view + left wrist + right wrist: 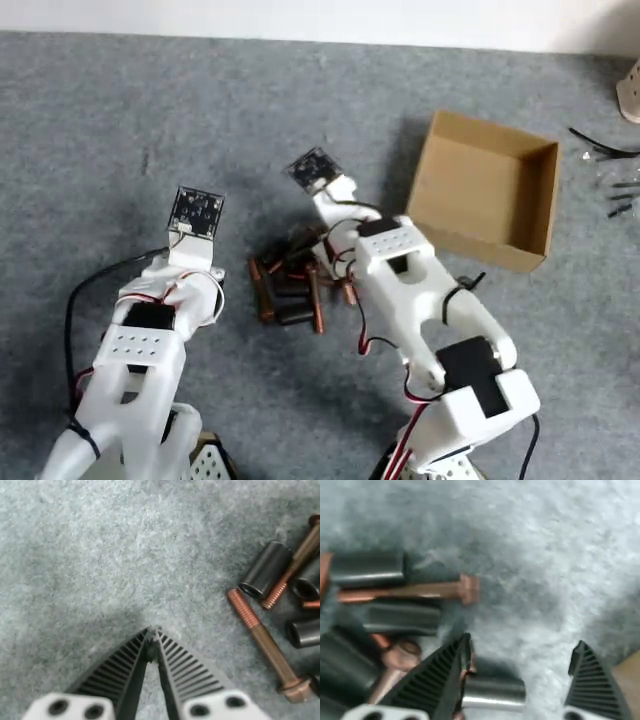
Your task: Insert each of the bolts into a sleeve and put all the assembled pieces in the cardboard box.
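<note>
Our right gripper (522, 645) hangs spread over a sleeve (492, 692), likely to grasp it. Our left gripper (152, 636), clenched empty, rests at nine o'clock of the pile (295, 290), leaving room.

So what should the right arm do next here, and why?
Probably close the right gripper: its jaws stand open either side of a black sleeve lying on the carpet, not yet gripped, and the cardboard box holds no assembled piece.

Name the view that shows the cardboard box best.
The high view: the whole cardboard box shows, open-topped. The right wrist view catches a tan sliver, probably its corner; the left wrist view faces bolts.
</note>
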Robot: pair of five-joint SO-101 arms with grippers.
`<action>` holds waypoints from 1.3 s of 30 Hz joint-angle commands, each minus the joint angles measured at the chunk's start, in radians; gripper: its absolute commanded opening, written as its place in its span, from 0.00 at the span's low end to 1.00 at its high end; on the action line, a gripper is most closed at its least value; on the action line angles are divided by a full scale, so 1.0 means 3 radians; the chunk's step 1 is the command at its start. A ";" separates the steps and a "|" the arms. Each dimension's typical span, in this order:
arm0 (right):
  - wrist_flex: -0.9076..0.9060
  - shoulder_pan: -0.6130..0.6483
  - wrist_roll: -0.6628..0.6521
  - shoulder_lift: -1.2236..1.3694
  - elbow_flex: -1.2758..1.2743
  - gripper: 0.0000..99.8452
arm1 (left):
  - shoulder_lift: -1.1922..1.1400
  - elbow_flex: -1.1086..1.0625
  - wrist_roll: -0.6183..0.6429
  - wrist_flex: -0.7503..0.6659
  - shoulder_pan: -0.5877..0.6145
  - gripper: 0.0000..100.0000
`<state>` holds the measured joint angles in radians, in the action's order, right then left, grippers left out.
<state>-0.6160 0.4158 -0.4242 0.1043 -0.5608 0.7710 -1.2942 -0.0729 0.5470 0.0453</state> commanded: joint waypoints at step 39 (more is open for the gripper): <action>-0.0632 -0.0340 0.2209 0.0156 -0.0228 0.09 | -0.0018 0.0146 0.0010 -0.0051 0.0018 0.01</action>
<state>-0.8017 0.3207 0.2232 0.1243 -0.6176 0.7710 -1.2942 -0.0729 0.5455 0.0453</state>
